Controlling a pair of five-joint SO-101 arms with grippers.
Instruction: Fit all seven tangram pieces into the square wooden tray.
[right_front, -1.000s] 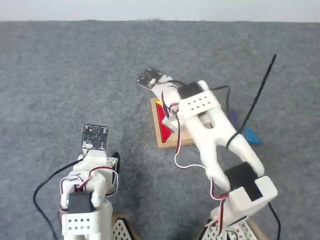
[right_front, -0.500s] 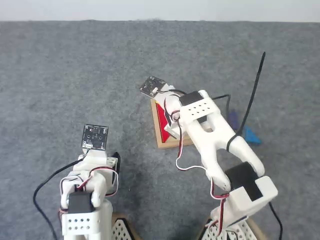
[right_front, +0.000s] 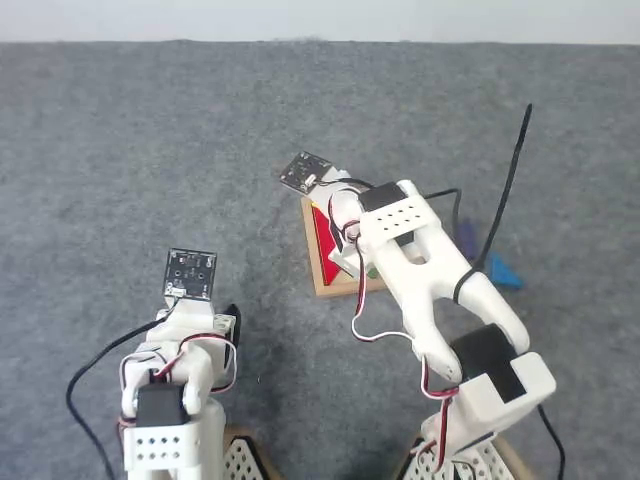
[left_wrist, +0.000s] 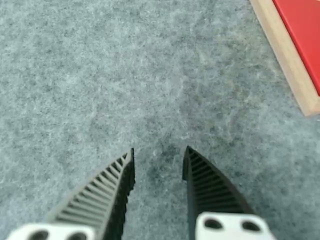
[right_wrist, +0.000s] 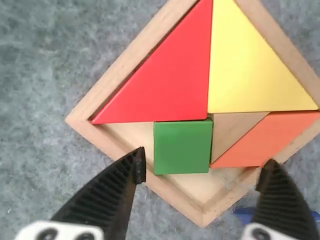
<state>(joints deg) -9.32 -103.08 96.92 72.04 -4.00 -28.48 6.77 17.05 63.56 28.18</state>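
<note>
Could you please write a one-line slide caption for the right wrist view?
Open right pincer above the wooden tray containing a red triangle, yellow triangle, orange piece and green square.

**High view.** The right arm (right_front: 430, 270) covers most of the wooden tray (right_front: 328, 284). We see only part of the rim, part of the red piece (right_front: 322, 240) and bits of the yellow and green pieces. Past that arm, a blue piece (right_front: 503, 272) and a purple piece (right_front: 466, 238) are partly hidden, so we cannot tell their shapes.

**Right wrist view.** Ahead of the right tool (right_wrist: 205, 160), the yellow triangle (right_wrist: 245, 70), the orange piece (right_wrist: 270, 140) and the tray run off the frame. A blue sliver (right_wrist: 247, 216) beside one finger is too hidden to identify.

**Left wrist view.** Ahead of the left tool (left_wrist: 159, 155), the tray and the red piece are cut by the edge.
</note>
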